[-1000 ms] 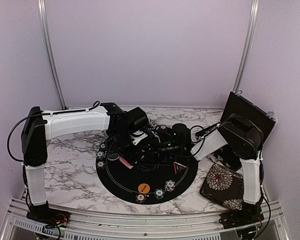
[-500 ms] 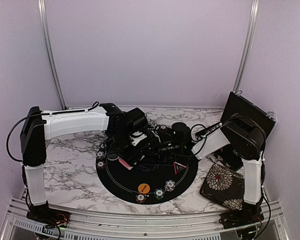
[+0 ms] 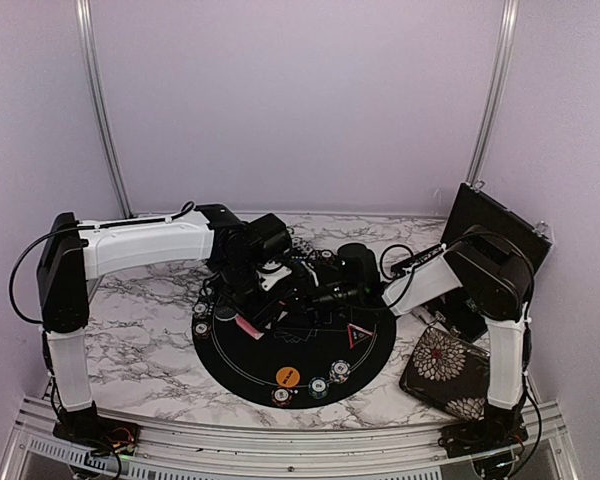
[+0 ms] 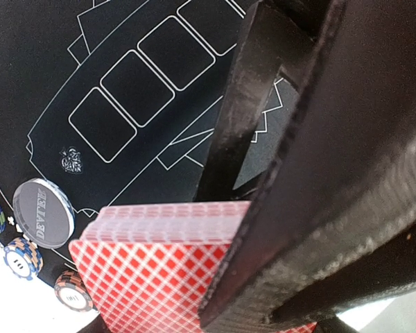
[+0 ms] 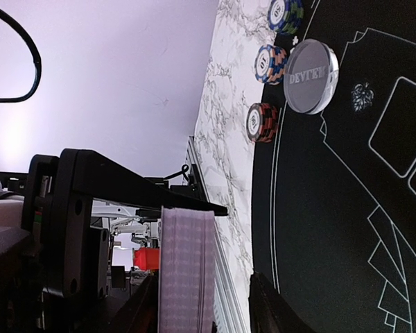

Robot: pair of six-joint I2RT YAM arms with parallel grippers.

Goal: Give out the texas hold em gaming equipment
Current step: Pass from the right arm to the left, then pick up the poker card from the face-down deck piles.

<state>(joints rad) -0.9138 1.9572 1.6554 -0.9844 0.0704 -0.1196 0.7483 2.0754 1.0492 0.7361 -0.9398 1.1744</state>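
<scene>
Seeing card deck (image 4: pixel 152 270) pinched in left gripper (image 3: pixel 252 315), red diamond backs up, one black finger (image 4: pixel 312 173) laid across its 3 o'clock half. From top: sitting at roughly 9–10 o'clock of the round black mat (image 3: pixel 242 372).

Reaching in from 3 o'clock: right gripper (image 5: pixel 202 284), jaws apart, straddling the deck's edge. 3 o'clock finger (image 5: pixel 263 312) clear of the cards, visible gap. Other finger just beside the deck's opposite face; contact impossible to tell. Clamped on the left, nothing gripped on the right.

Elsewhere on the mat:
- 9 o'clock rim: grey DEALER button (image 4: pixel 43 213), striped chip stacks (image 4: pixel 22 258) just outside it on the mat's edge.
- 3 o'clock: red-edged triangle (image 3: pixel 359 335), well apart from both sets of fingers.
- 6 o'clock: orange disc (image 3: pixel 287 377), with front chip stacks (image 3: pixel 319 386) along the 5–6 o'clock rim.

Off the mat: floral pouch (image 3: pixel 442 365) at 4 o'clock, black case (image 3: pixel 495 235) at 2 o'clock.
</scene>
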